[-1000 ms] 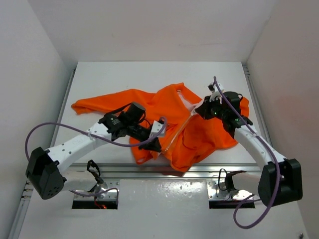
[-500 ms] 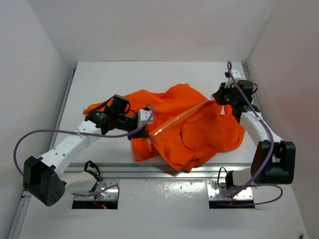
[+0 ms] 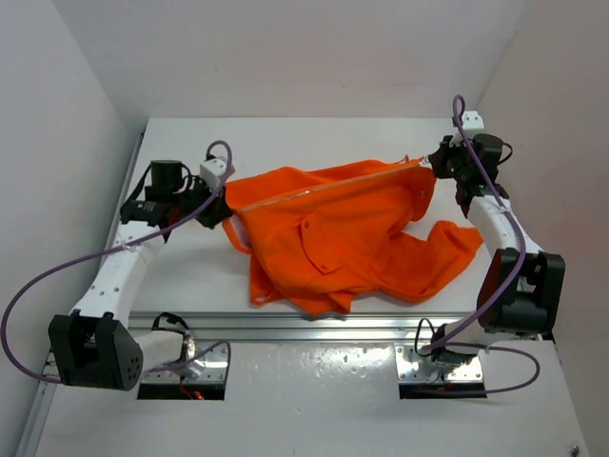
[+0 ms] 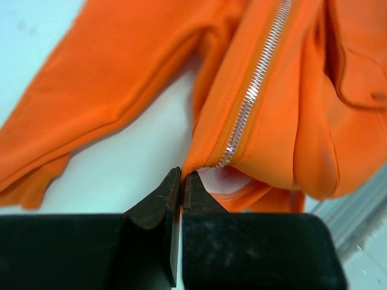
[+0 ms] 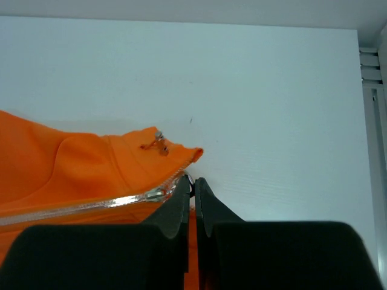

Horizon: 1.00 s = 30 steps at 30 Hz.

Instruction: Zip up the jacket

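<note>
Two grips hold the jacket (image 3: 343, 238) by opposite ends of its zipper (image 3: 324, 186), and the reason looks plain: pulled apart like this, the light line of teeth runs straight and taut across the far half of the white surface (image 3: 285, 143), while the rest of the orange cloth hangs back toward the near edge in loose folds. The left jaws are pinched almost fully together on the fabric corner where the zipper (image 4: 254, 84) ends, with a little pale lining (image 4: 227, 181) showing just beside the tips. The right jaws are closed tight on the other end of that edge, and the metal slider (image 5: 156, 194) sits just beside them, below a small snap (image 5: 159, 138) on the cloth. That suggests the slider is near the end of its track, though I cannot tell whether the teeth are joined along the whole line. The left arm (image 3: 124, 267) reaches forward along the left side of the surface, its wrist turned inward toward the jacket. The right arm (image 3: 495, 224) stretches far up the right side, bent at the elbow, its wrist pointing left at the far corner of the garment.
</note>
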Tool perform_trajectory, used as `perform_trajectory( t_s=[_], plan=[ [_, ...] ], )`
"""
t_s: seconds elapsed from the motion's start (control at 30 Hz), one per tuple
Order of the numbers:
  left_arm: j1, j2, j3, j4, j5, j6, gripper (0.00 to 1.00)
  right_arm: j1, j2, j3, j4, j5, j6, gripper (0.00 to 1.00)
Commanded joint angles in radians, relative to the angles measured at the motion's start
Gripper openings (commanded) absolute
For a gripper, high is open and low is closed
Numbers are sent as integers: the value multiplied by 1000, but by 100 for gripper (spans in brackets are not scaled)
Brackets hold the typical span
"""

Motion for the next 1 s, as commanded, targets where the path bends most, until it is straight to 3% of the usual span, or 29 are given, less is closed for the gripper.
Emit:
perform_trajectory(
  t_s=[0.0,0.33,0.67,0.7,0.73,0.77,0.8,0.83,0.87,0.97],
  plan=[
    [85,5,38,81,-183,-56,0,-58,13,71,110,121,-46,0],
    [148,62,111,256,-348,-93,0,-88,51,129,116,158,-37,0],
    [157,163,200,351,-319,-149,0,-95,30,169,117,140,-28,0],
    [157,189,216,333,-309,-149,7,-95,24,169,103,124,-43,3],
    [157,198,228,322,-309,-166,15,-97,18,154,83,115,-42,16],
    [157,207,228,311,-296,-189,25,-95,3,129,84,86,-46,42],
    [157,207,228,311,-269,-189,56,-97,-4,118,80,77,-54,53],
    [157,207,237,301,-253,-204,62,-95,-26,96,67,72,-54,63],
    [157,207,237,300,-232,-214,99,-95,-46,82,57,27,-43,78],
    [157,198,276,290,-148,-241,100,-95,-120,40,32,-46,-27,93]
  ],
)
